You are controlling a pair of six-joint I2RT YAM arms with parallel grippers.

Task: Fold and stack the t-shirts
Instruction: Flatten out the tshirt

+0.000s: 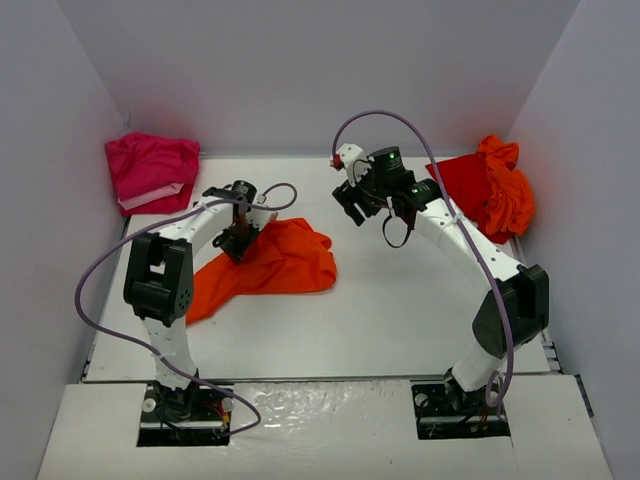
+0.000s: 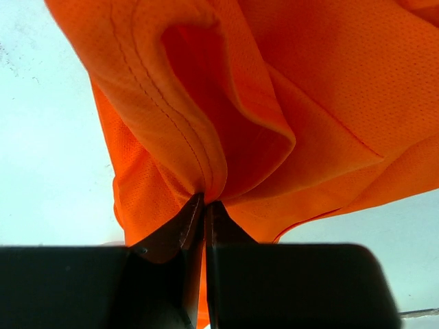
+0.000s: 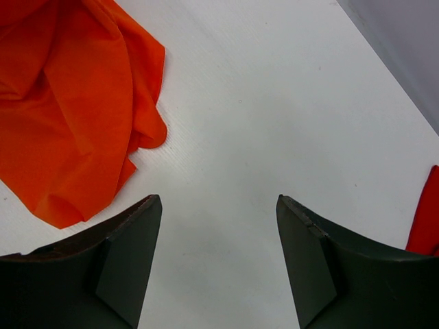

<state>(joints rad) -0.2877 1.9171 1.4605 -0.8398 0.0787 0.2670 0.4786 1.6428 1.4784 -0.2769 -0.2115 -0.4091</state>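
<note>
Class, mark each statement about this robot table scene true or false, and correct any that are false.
1. The left claw is shut on a fold of the bright orange mesh t-shirt. True.
2. The right claw grips a shirt. False: it stands open above the white table, holding nothing.
3. The crumpled magenta pink cloth t-shirt lies at the back left corner. True.
4. The heap of red and orange cloth shirts is folded flat near the arm bases. False: it lies crumpled at the back right.
</note>
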